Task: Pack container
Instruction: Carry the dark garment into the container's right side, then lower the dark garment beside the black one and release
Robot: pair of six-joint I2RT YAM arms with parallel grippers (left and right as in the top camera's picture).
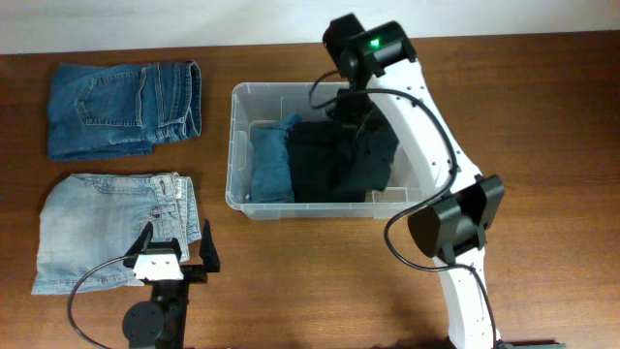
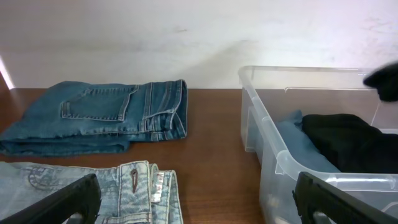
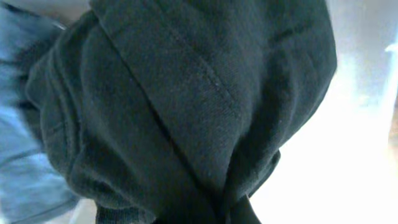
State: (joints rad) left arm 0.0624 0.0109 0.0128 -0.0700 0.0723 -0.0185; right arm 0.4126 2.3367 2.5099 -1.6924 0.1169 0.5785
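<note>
Clear plastic bin [image 1: 235, 136] half packed
Black garment [image 1: 339, 165], blue garment [image 1: 269, 165] in; dark folded jeans [image 1: 121, 107], pale folded jeans [image 1: 102, 228] wait. Left pincer [image 1: 176, 242] open; right pincer [image 1: 347, 109]: hold unseen.

Dark jeans [image 1: 124, 107]; pale jeans [image 1: 111, 228]; black garment [image 1: 339, 160]

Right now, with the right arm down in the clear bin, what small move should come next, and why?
Probably let go and lift the right tool straight up: the black fabric garment already lies inside the clear rectangular plastic container, beside a folded blue garment. Its grip is hidden.
</note>
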